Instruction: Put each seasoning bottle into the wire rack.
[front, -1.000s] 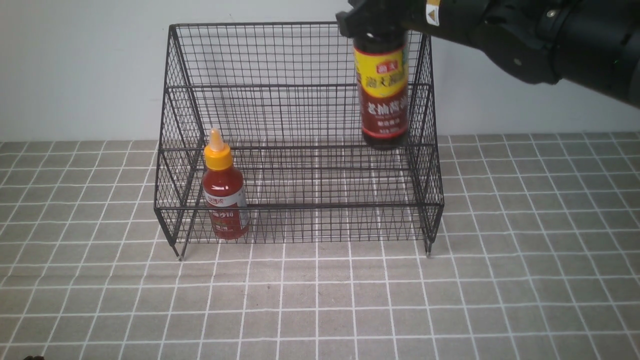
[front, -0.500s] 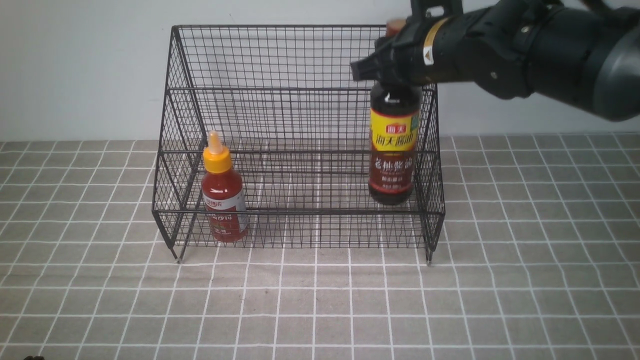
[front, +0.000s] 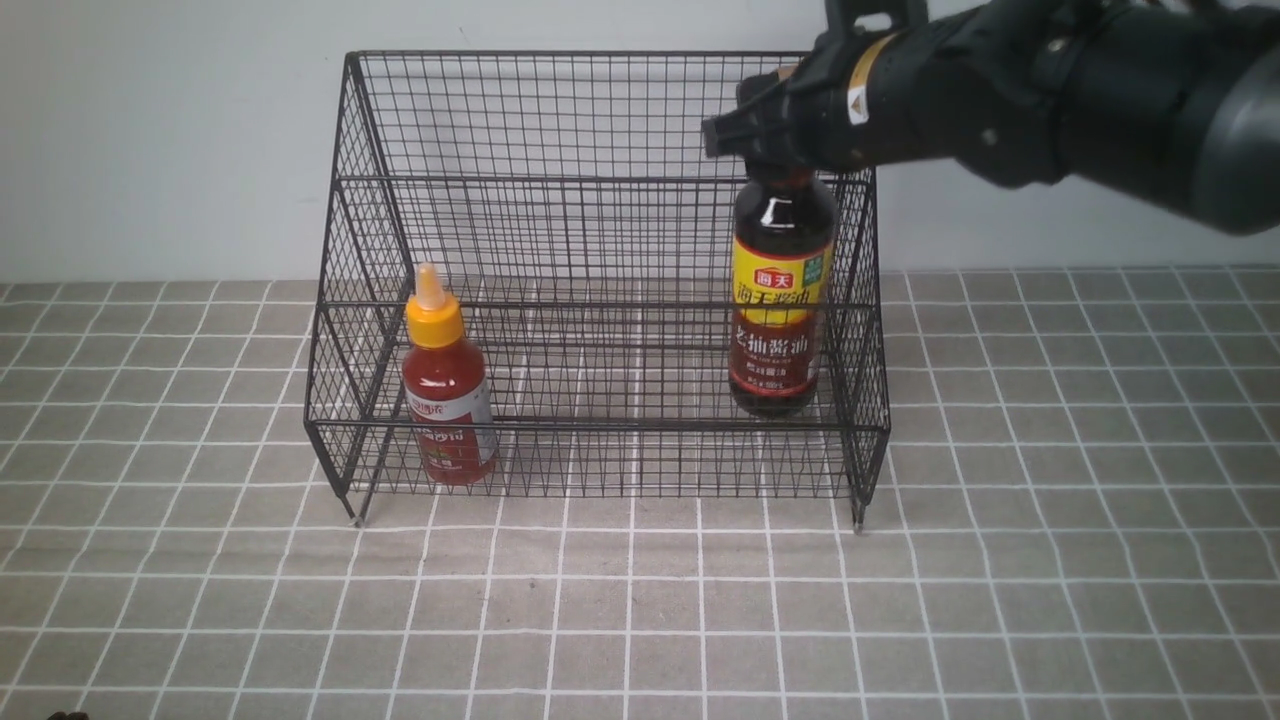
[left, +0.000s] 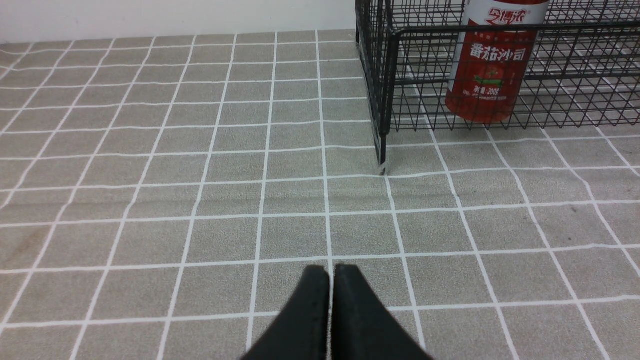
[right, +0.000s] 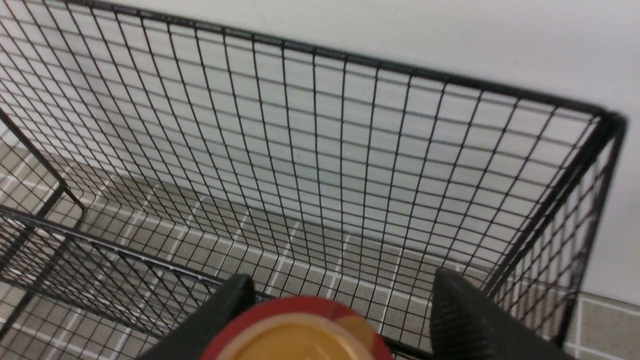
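We see the soy-sauce bottle (front: 782, 300), hanging high 1 second ago, now standing in the wire rack's (front: 600, 250) right end. Our right gripper's (right: 340, 320) fingers have spread apart around its cap; the left gripper (left: 331, 272) is pressed together. The red sauce bottle (front: 446, 385) stays at the left.

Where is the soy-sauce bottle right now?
In the front view, the soy-sauce bottle stands upright inside the wire rack, at its right end, directly beneath the right gripper.
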